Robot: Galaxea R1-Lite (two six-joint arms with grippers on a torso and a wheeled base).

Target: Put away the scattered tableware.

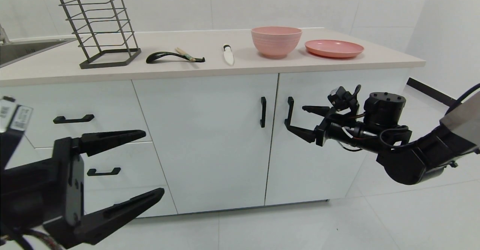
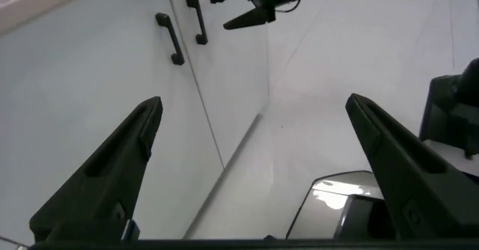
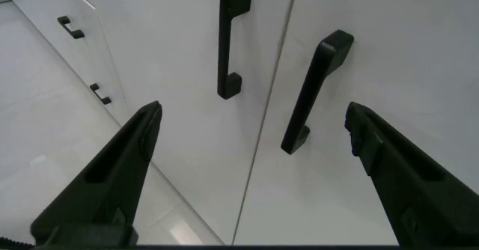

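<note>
Left gripper [image 1: 153, 162] hangs low, fingers spread; right gripper [image 1: 294, 116], fingers spread, faces the cupboard handle [image 1: 290, 105]. Door-opening seems in hand: next, clamp and pull.

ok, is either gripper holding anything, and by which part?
Nothing held: left gripper and right gripper both have jaws apart, empty; the right one is near a cabinet door handle, not closed on it.

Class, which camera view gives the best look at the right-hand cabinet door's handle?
The right wrist view: the handle sits large and whole between the fingers of the open right gripper. The head view shows it smaller, a fingertip overlapping its lower end. The left wrist view shows it far off, beside the left door's handle.
</note>
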